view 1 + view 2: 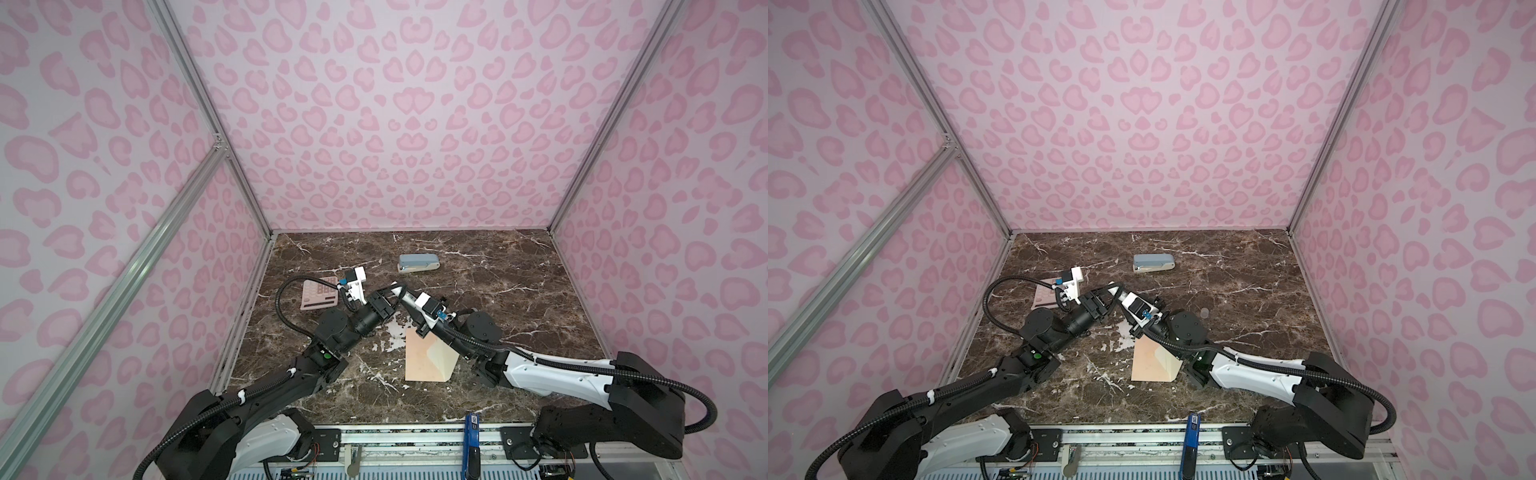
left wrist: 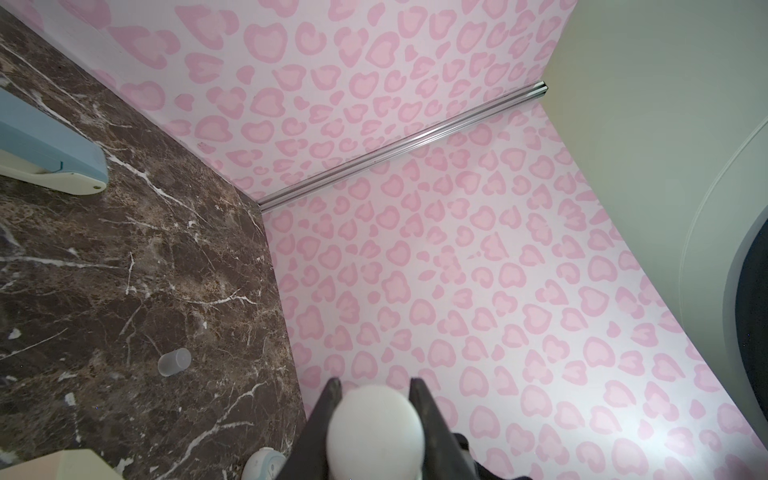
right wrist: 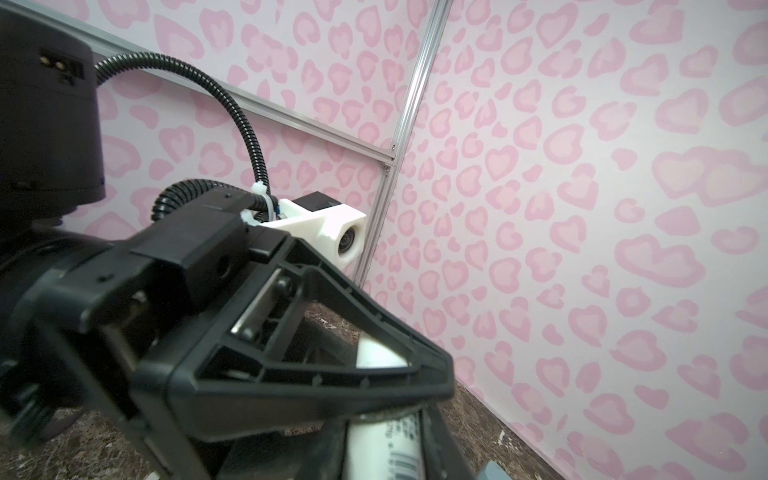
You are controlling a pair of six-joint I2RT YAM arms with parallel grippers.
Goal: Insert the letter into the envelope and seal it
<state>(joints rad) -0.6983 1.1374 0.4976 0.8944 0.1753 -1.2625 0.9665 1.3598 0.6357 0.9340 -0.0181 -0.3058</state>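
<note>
Mid-air two-handed hold: the left gripper (image 2: pixel 374 390) pinches the rounded end of a white cylindrical plastic glue stick (image 2: pixel 376 432), while the right gripper (image 1: pixel 408 300) clamps its barcoded barrel. A slip could drop it onto the plain peach paper envelope (image 1: pixel 417 361) lying below on the table, with its cream flap (image 1: pixel 441 353) open. The ruled cream letter is unseen and is probably inside.

A white stick (image 2: pixel 376 432) is being gripped by the left gripper (image 2: pixel 375 386) — its dark fingers (image 2: pixel 420 401) are being pressed against both sides of the rounded end. A stapler (image 2: pixel 50 158) and a clear cap (image 2: pixel 174 361), well apart, are being borne by the marble table (image 2: pixel 124 270). A cream corner of the envelope (image 2: pixel 54 465) is being cut off at the frame edge — likewise a white-blue round thing (image 2: pixel 266 463), too cropped to be named. Two pink-patterned walls (image 2: pixel 457 270) are being joined along a silver rail (image 2: pixel 399 145).
</note>
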